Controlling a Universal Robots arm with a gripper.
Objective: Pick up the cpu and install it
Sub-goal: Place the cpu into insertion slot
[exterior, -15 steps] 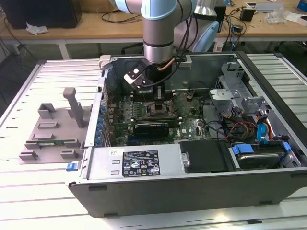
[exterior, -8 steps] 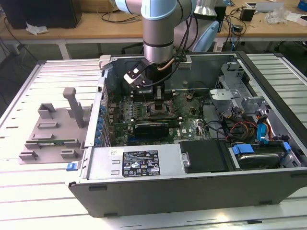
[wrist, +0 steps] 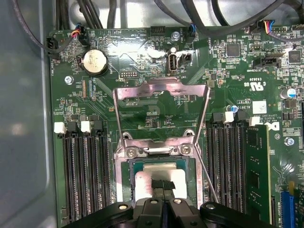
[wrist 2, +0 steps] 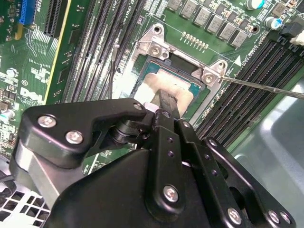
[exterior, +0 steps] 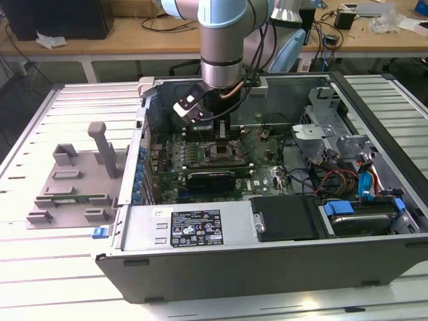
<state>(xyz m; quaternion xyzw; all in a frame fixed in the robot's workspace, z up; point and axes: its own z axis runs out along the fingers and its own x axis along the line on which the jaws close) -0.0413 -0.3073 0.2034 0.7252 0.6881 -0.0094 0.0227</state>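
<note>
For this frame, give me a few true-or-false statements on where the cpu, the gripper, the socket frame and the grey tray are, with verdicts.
1. The cpu is at the motherboard socket, with the gripper directly over its pale top. True.
2. The metal retention frame is closed over the cpu. False: it is swung open, away from the socket.
3. The grey tray lies outside the computer case, on the exterior view's left. True.
4. The gripper hangs over the grey tray. False: it reaches down inside the case, at the socket.
</note>
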